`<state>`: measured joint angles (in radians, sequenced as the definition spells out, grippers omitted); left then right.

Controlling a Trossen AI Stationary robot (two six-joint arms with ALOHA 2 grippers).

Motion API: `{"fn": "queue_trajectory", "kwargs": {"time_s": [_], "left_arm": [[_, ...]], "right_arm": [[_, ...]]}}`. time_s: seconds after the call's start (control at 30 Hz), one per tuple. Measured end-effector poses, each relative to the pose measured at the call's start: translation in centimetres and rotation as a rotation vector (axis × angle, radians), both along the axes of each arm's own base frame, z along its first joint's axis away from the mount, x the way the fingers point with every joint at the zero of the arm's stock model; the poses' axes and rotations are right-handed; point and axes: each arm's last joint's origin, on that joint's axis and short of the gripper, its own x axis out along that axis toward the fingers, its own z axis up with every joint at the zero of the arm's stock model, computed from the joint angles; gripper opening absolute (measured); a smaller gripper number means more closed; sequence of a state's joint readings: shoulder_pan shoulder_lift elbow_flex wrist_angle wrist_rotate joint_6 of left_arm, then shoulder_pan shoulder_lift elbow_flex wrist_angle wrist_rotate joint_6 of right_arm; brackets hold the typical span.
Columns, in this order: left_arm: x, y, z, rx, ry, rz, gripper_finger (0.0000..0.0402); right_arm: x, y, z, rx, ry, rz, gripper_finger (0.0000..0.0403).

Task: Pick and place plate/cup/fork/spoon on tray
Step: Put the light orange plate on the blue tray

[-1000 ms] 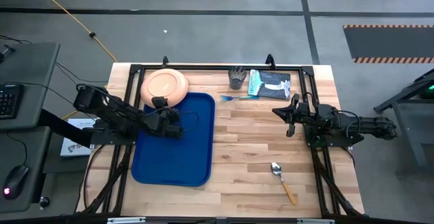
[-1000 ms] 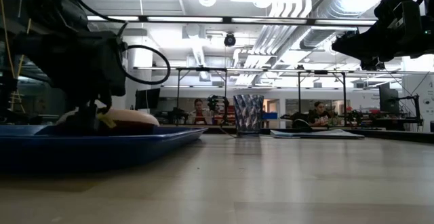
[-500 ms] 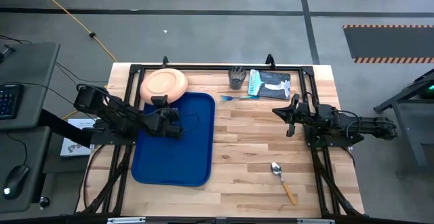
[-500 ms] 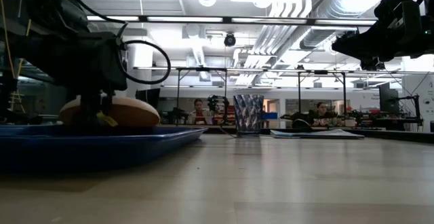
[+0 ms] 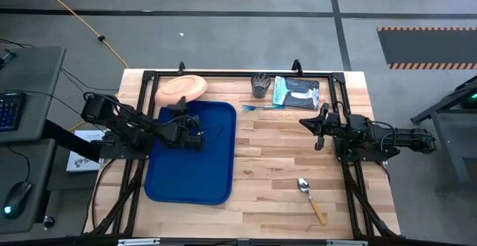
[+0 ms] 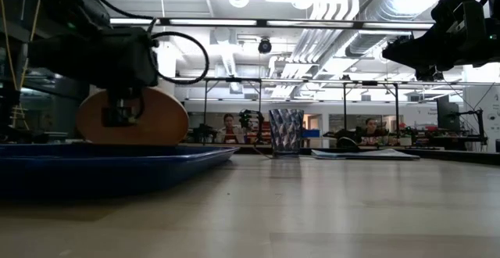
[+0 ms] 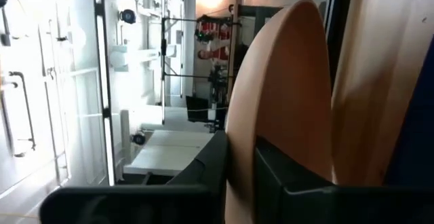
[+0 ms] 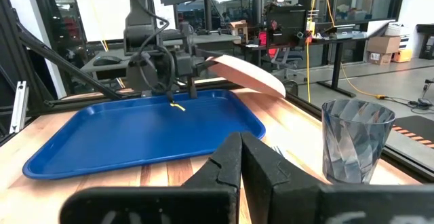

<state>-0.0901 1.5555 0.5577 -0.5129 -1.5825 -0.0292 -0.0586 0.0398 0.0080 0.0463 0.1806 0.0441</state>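
One claw at work: left claw (image 5: 181,112) pinches near rim of plate (image 5: 181,88), fingers clamped edge-on. Plate tilted steeply, far edge beyond tray (image 5: 191,175) far rim, over surface (image 5: 268,156). Your risks: thin rim grip lets plate pivot or slip out; lower edge may catch tray rim as you bring it in. Right claw (image 5: 317,125) waits above surface, fingers together, empty. Cup (image 5: 260,85), fork (image 5: 257,107), spoon (image 5: 311,200) lie on surface, off tray.
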Motion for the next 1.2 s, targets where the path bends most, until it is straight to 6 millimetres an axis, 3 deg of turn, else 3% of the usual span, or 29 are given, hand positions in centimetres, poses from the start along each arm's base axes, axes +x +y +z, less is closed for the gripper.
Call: {"fn": "queue_trajectory", "kwargs": {"time_s": [0.23,0.4,0.67,1.1,1.2], "left_arm": [[1.6,0.0,1.5,-0.001,0.081,0.007,0.0018],[2.4,-0.1,3.8,-0.011,0.048,0.005,0.0012],[1.5,0.2,9.2,-0.047,-0.106,0.003,0.0001],[-1.4,2.7,18.9,-0.031,-0.371,0.119,0.0],[-1.5,2.8,21.2,-0.111,-0.452,0.026,0.0]], "right_arm": [[0.0,0.0,0.0,0.0,0.0,0.0,0.0],[0.0,0.0,0.0,0.0,0.0,0.0,0.0],[0.0,0.0,0.0,0.0,0.0,0.0,0.0],[0.0,0.0,0.0,0.0,0.0,0.0,0.0],[0.0,0.0,0.0,0.0,0.0,0.0,0.0]]}}
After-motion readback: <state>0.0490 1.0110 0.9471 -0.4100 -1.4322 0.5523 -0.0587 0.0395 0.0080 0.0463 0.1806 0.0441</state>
